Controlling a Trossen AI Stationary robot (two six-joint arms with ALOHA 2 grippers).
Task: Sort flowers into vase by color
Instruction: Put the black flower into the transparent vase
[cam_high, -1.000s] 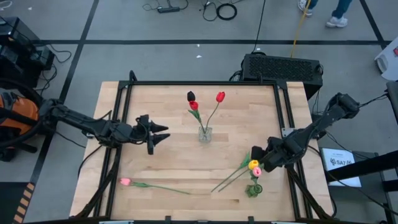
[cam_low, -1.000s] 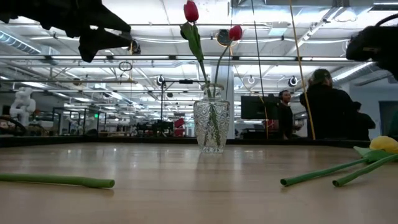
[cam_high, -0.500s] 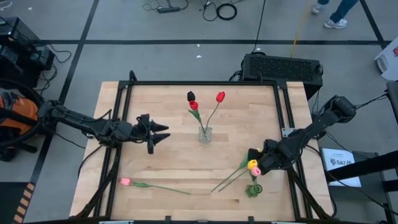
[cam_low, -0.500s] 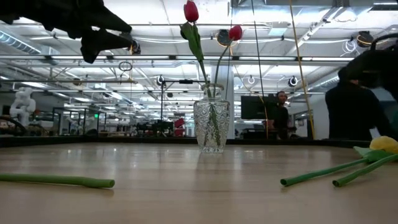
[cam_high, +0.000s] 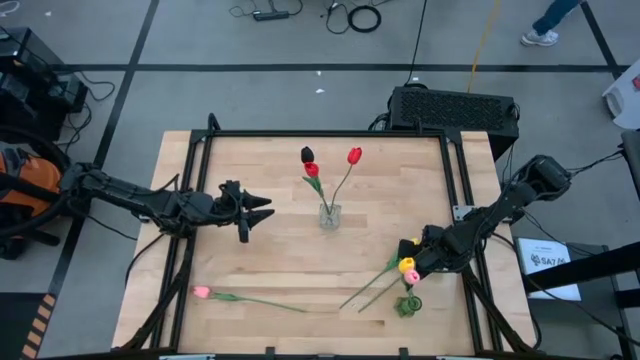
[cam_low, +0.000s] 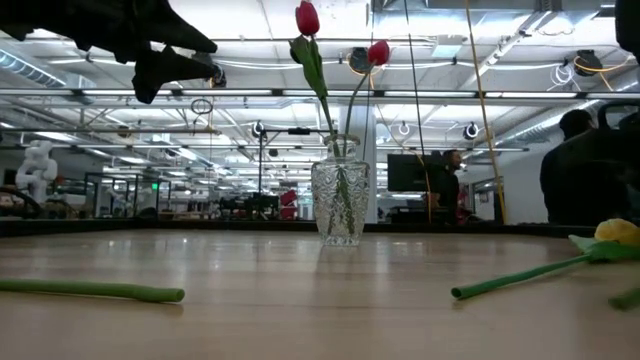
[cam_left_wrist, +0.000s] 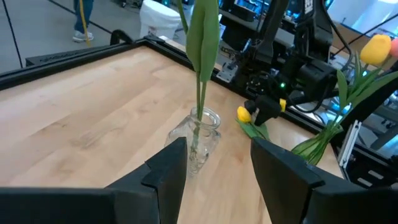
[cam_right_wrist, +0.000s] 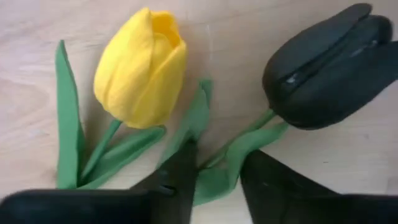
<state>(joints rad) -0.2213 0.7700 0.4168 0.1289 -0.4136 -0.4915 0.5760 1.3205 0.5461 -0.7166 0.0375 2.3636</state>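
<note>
Item 1, glass vase (cam_high: 329, 215): mid-table, upright, holding 2 red tulips (cam_high: 354, 156) and 1 black tulip (cam_high: 307, 155); we judge it the sorting destination.

Item 2, right gripper (cam_high: 412, 262): low at the near right corner. In the right wrist view its fingers (cam_right_wrist: 180, 171) straddle the stem of a black tulip (cam_right_wrist: 323, 65) lying on the wood beside a yellow tulip (cam_right_wrist: 142, 68); they look partly closed, grip not confirmed.

Item 3, pink tulip (cam_high: 202, 292): lying flat near the front left, unsorted.

Item 4, left gripper (cam_high: 262, 212): hovers open and empty left of the vase, apparently waiting.
</note>
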